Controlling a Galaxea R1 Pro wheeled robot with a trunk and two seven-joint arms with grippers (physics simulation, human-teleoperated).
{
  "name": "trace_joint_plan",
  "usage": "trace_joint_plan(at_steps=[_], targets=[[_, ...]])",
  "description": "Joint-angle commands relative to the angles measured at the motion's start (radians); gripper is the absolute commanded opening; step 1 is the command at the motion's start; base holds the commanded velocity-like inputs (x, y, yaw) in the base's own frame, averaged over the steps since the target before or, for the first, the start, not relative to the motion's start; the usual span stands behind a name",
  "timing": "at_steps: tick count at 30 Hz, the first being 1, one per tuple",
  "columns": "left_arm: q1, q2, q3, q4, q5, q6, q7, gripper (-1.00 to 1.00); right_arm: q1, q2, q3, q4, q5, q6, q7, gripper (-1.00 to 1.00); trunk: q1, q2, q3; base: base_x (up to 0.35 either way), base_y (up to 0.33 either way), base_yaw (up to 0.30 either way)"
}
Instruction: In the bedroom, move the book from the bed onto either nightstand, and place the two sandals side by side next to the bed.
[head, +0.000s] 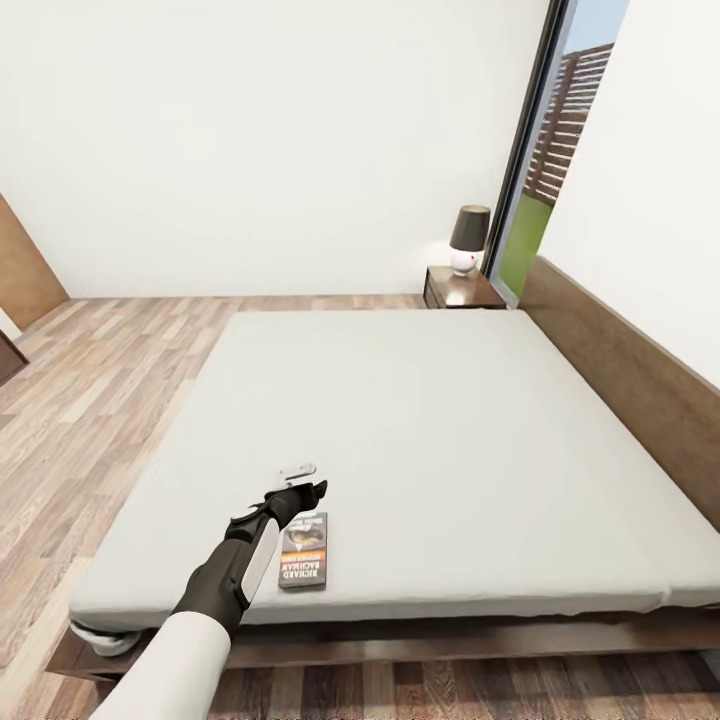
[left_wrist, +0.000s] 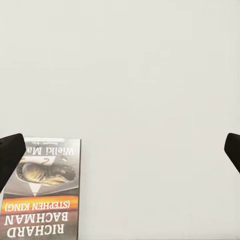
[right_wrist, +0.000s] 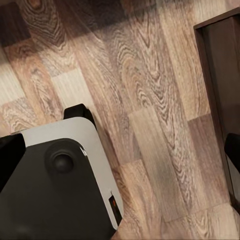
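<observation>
You are on the first step, fetching the book (head: 304, 550) from the bed (head: 420, 420); it lies flat on the mattress close to the near side edge, toward the left corner nearest you, cover up. Your left gripper (head: 300, 490) hangs over the mattress just beside the book on its far side, and in the left wrist view its two fingertips (left_wrist: 10, 155) stand wide apart, one tip over the book's corner (left_wrist: 45, 192) and the other out over bare mattress, so nothing is held yet. The next move, as I judge it, is to shift the hand back until the book sits between the fingers, then come down; a thin paperback lying flat gives little edge to pinch, so you may need to catch it at the side. The nightstand (head: 462, 288) stands at the far head corner with a lamp (head: 468, 240) on it, well apart from the book, so a drive round follows. Your right gripper (right_wrist: 120, 150) points at the wood floor (right_wrist: 150, 75) above the robot's base (right_wrist: 55, 190), fingers spread wide and empty
</observation>
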Motion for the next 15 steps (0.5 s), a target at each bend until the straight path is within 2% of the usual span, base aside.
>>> trace_joint_plan(at_steps=[1,15], targets=[[0.0,-0.001,0.004,-0.001,0.007,0.007,-0.003,1.0,-0.001,0.0,-0.008,0.001,-0.003,-0.002,0.006,1.0,0.0,-0.002,-0.003,0.0,0.0,0.0],[0.0,-0.001,0.004,-0.001,0.007,0.007,-0.003,1.0,-0.001,0.0,-0.008,0.001,-0.003,-0.002,0.006,1.0,0.0,-0.002,-0.025,0.0,0.0,0.0]])
